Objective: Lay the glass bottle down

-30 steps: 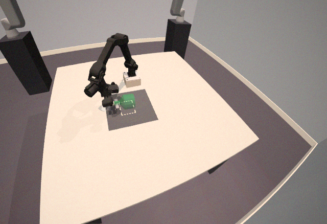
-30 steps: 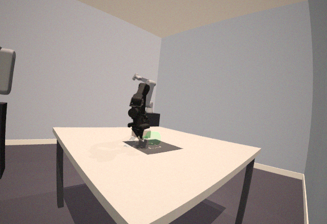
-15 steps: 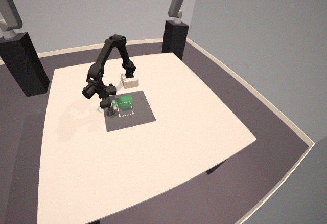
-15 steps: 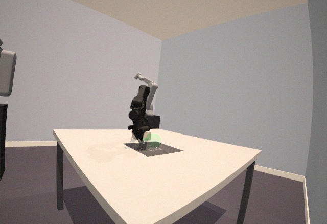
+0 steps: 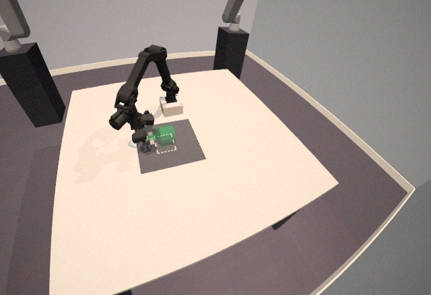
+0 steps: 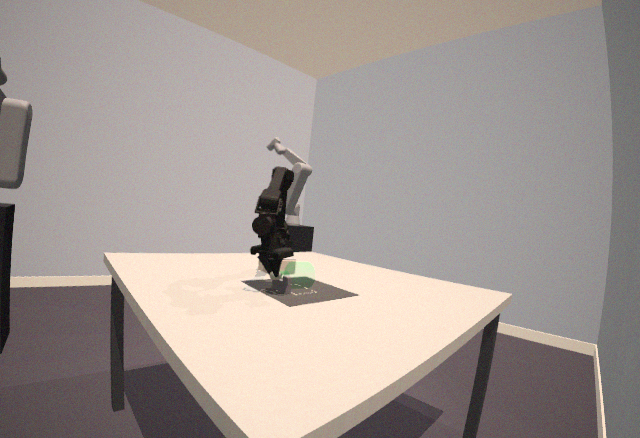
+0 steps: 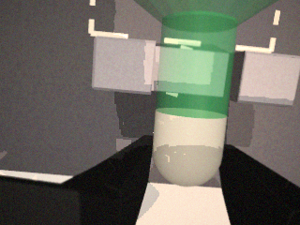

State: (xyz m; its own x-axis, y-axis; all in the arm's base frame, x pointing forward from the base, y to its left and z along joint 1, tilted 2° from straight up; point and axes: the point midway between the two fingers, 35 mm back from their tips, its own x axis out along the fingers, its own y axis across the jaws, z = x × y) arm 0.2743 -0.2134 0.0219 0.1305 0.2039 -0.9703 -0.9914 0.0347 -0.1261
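Holding the glass bottle (image 5: 166, 135) (image 6: 300, 274) (image 7: 194, 70) by its pale neck end, the gripper (image 5: 147, 139) (image 6: 276, 275) (image 7: 186, 149) has its black fingers closed in on both sides. From where I stand, bottle is on its side, green body pointing away from the fingers and seemingly raised over the dark mat (image 5: 189, 152) (image 6: 330, 294) (image 7: 47, 94). Wrist view lines the neck up between the two blocks of the grey U-shaped rest (image 7: 124, 66); can't tell if it touches. Top view has the body overlapping the far edge of the dashed outline (image 5: 167, 151) (image 7: 277, 18), rest of the outline showing beside it. Black arm (image 5: 137, 74) (image 6: 279, 182) bends down over the mat's edge. Not released.
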